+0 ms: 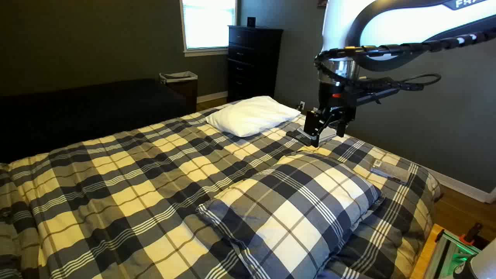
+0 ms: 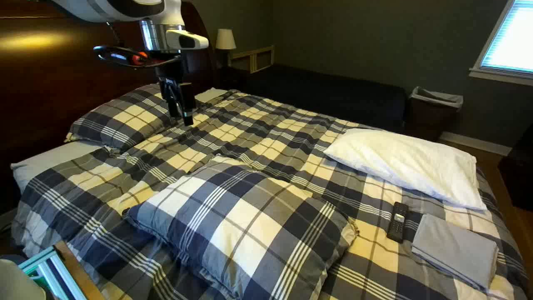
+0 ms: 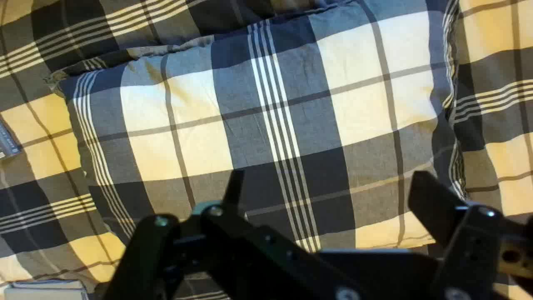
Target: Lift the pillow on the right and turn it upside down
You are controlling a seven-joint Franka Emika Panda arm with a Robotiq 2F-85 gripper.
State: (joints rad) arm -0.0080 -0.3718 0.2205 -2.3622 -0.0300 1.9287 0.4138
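The end effector [image 3: 328, 180] hung spread and empty; from afar I saw the plaid pillow [image 2: 245, 221] near the phone [image 2: 397, 223]. I judged that pillow light and squashy, best pinched by its phone-side corner [image 2: 350, 230].

Bed [image 1: 128, 193] beneath plaid pillow [image 1: 290, 213], white pillow [image 1: 254, 116], handset [image 2: 398, 223], grey cloth [image 2: 456, 252]

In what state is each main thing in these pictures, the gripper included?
Black two-finger gripper: open, holding nothing
Large puffy navy, grey and white plaid pillow: lying, not gripped
Plain white fabric pillow: lying flat
Yellowish, grey and navy plaid bedspread: spread out, wrinkled
Grey rectangular cloth: folded
Black oblong handset: lying, buttons up
Black upright chest of drawers: shut
White slatted blind: lowered
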